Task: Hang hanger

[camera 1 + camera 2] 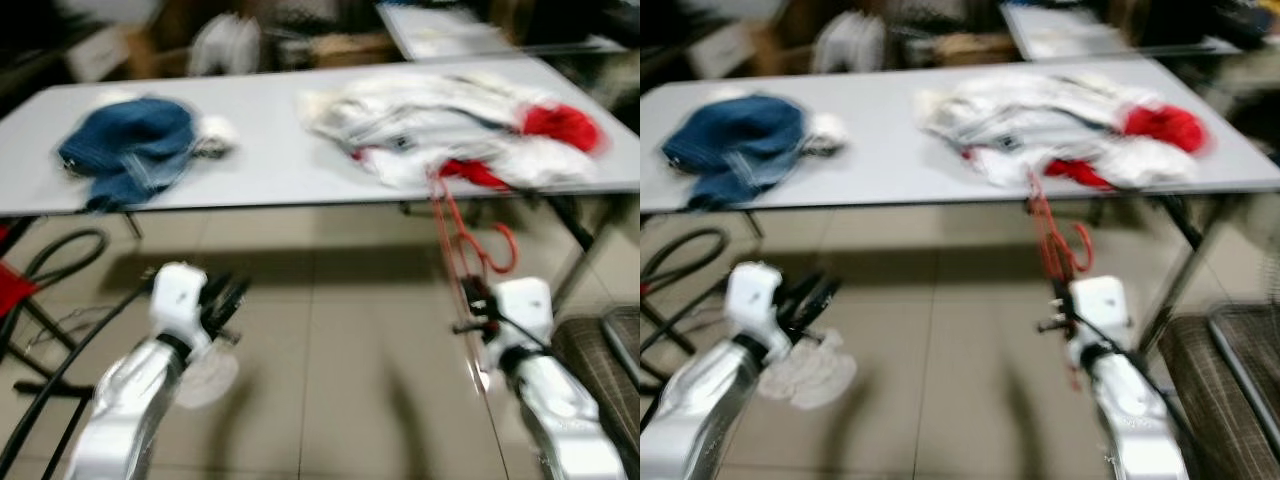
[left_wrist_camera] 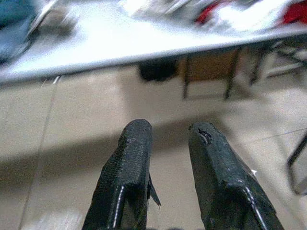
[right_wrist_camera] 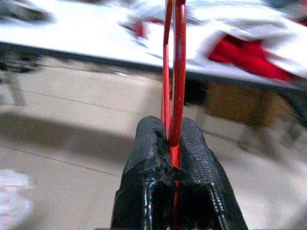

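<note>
head pair down toward table [image 1: 280, 170]; wrist views low, facing its edge.

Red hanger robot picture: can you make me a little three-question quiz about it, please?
1. True or false: the right gripper is shut on the red hanger.
2. What lies on the table toward the robot's left? A) blue clothes B) a green ball C) a stack of plates
3. Fill in: the left gripper is open and holds ______.

Key
1. True: its fingers pinch the hanger's thin red bars.
2. A: the blue clothes lie there, while the white and red clothes lie toward the right.
3. Nothing: there is just floor between its fingers.
</note>
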Motion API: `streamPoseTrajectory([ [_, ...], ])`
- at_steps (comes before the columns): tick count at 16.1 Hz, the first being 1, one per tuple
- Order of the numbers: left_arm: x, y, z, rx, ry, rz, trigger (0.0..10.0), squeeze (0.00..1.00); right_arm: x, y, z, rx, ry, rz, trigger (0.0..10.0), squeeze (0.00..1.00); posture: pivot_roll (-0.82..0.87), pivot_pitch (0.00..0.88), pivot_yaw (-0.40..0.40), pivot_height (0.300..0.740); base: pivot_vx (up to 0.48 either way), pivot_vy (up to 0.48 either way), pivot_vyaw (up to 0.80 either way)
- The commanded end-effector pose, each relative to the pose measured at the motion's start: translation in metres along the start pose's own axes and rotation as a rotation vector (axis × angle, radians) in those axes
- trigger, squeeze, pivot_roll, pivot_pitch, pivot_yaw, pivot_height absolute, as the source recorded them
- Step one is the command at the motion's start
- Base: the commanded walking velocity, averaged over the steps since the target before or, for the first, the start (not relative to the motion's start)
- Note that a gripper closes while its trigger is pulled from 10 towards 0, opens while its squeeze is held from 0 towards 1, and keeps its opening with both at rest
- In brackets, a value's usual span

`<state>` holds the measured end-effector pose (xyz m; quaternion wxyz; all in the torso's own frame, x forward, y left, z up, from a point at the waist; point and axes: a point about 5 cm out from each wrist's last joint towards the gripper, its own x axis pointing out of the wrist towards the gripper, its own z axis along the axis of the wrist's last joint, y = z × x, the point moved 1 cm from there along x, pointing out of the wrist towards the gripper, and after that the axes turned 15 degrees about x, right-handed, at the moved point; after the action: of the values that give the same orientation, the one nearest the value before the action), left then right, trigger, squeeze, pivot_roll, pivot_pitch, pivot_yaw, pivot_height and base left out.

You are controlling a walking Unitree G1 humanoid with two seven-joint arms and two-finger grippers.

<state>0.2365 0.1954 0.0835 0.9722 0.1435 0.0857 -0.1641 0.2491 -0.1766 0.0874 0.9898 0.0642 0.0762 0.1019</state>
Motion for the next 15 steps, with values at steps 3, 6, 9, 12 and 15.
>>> streamPoseTrajectory([
  [3,-0.009,0.003,0.010,0.017,-0.012,0.029,10.0,0.00,0.005,0.006,0.006,0.080,-0.042,0.057,10.0,0.00,0.08,0.000,0.011,0.740,0.317,0.000,0.00],
  [6,-0.016,0.011,0.006,-0.050,0.004,0.067,10.0,0.00,0.002,0.018,0.004,0.139,-0.061,0.071,10.0,0.00,0.09,0.000,-0.050,0.740,0.331,0.000,0.00],
  [9,-0.005,-0.002,0.005,-0.046,-0.008,-0.017,10.0,0.00,-0.013,0.012,0.002,0.085,-0.013,0.119,10.0,0.00,0.03,0.000,-0.038,0.740,0.364,0.000,0.00],
  [12,-0.007,-0.004,0.003,-0.042,0.002,0.003,10.0,0.00,-0.018,0.000,0.005,0.066,-0.010,0.028,10.0,0.00,0.01,0.000,-0.050,0.740,0.320,0.000,0.00],
  [15,0.000,-0.004,0.010,-0.080,-0.044,0.038,10.0,0.00,-0.013,0.013,0.016,0.044,-0.042,0.100,10.0,0.00,0.01,0.000,-0.052,0.740,0.328,0.000,0.00],
])
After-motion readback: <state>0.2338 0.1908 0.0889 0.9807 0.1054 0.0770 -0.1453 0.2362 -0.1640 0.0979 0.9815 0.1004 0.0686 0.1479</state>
